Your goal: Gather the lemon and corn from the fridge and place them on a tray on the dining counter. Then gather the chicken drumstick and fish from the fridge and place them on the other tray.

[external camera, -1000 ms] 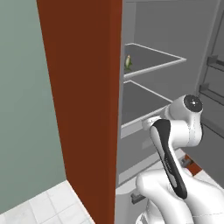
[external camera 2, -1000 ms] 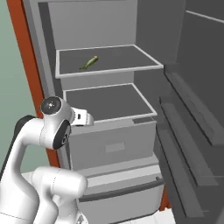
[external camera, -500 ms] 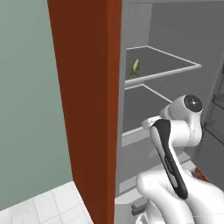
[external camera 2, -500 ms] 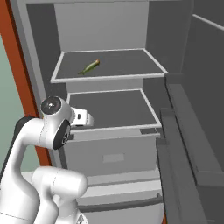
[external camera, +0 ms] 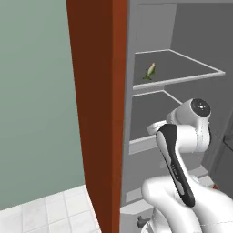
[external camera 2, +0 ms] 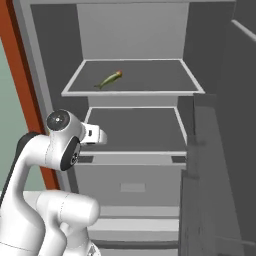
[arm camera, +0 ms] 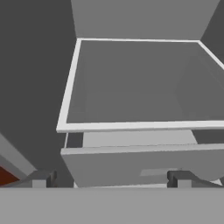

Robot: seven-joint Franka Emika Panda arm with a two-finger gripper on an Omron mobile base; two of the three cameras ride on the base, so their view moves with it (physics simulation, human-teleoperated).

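One corn (external camera 2: 109, 79) on upper shelf (external camera 2: 135, 92), fridge (external camera 2: 132, 30)

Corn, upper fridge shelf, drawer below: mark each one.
corn (external camera 2: 109, 79), right base view, middle of the cob.
upper shelf (external camera 2: 132, 93), right base view, its white front edge.
drawer (arm camera: 131, 164), hand view, its grey front face.

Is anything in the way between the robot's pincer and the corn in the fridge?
Nothing visible blocks it. The corn lies alone on the upper shelf, fridge door open. The open pincer faces the lower shelf, so it must rise.
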